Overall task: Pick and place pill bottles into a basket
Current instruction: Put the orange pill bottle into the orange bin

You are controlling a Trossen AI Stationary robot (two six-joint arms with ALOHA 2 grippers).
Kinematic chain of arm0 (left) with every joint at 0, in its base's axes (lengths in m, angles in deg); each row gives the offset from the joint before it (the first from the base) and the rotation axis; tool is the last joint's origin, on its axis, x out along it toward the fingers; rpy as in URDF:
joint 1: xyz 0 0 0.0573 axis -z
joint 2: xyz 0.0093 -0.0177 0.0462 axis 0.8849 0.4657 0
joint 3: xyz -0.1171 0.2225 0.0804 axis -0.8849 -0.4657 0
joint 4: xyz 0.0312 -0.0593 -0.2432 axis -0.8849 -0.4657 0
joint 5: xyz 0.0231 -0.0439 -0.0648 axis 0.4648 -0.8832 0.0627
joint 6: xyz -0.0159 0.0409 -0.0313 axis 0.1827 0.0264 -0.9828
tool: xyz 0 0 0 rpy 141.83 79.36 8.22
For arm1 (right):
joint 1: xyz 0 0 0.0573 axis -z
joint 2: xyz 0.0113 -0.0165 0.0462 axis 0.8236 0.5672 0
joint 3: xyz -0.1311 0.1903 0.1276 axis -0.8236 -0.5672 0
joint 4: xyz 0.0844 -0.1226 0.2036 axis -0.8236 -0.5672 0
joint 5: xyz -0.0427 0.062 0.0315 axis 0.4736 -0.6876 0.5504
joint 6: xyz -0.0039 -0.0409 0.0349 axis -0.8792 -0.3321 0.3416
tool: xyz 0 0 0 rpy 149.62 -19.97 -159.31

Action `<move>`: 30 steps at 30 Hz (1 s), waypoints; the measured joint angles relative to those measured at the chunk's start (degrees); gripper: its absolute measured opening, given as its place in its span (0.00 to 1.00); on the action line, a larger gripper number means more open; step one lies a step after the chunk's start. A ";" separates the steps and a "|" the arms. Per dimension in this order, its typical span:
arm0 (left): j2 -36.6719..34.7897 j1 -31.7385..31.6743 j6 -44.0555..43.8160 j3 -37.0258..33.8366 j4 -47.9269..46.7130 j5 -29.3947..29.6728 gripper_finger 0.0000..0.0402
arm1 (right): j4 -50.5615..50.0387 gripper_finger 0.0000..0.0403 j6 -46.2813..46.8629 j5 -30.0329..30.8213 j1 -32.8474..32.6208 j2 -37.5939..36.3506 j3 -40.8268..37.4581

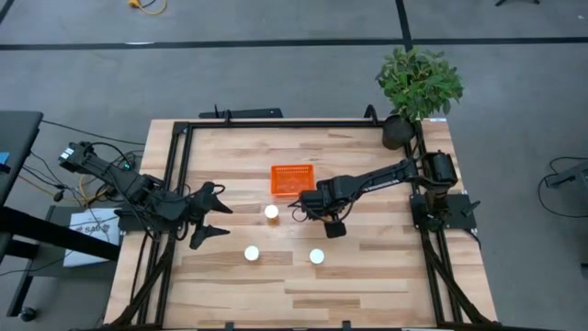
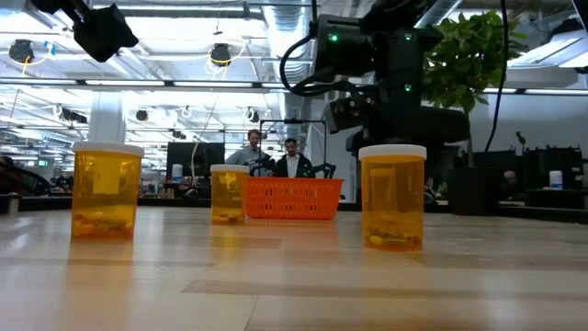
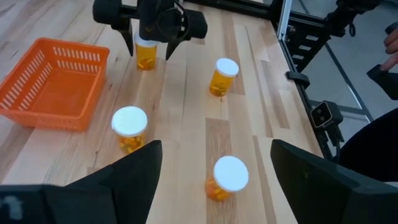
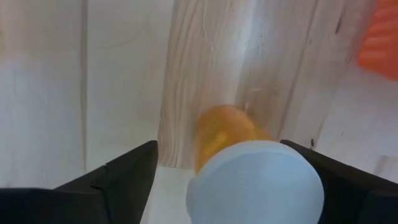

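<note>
The orange mesh basket point(image 1: 291, 179) sits on the table's far middle and also shows in the left wrist view point(image 3: 53, 87). Three pill bottles with white caps stand free on their bases point(image 1: 271, 212) point(image 1: 251, 254) point(image 1: 317, 256). A fourth bottle point(image 4: 249, 168) stands between the open fingers of my right gripper point(image 1: 315, 214), which points down over it just right of the basket's near side; the left wrist view shows this bottle point(image 3: 146, 55) between the fingers. My left gripper point(image 1: 213, 221) is open and empty at the table's left.
A dark pot with a green plant point(image 1: 418, 87) stands at the table's far right corner. Black frame rails point(image 1: 175, 184) run along the table's edges. People show in the room beyond the table point(image 2: 276, 156).
</note>
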 joint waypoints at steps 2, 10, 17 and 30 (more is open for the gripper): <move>-0.01 0.00 0.00 0.00 0.00 0.00 0.72 | 0.02 0.79 0.04 0.05 0.11 0.00 0.00; 0.00 0.00 0.00 0.00 0.00 -0.02 0.72 | -0.29 0.75 1.11 0.13 0.83 0.00 0.00; 0.00 0.00 -0.03 0.00 0.00 -0.02 0.72 | -0.70 0.75 1.57 0.15 1.20 0.00 0.00; 0.00 0.01 -0.05 -0.04 -0.02 -0.02 0.72 | -1.09 0.75 1.57 0.14 1.18 0.00 0.00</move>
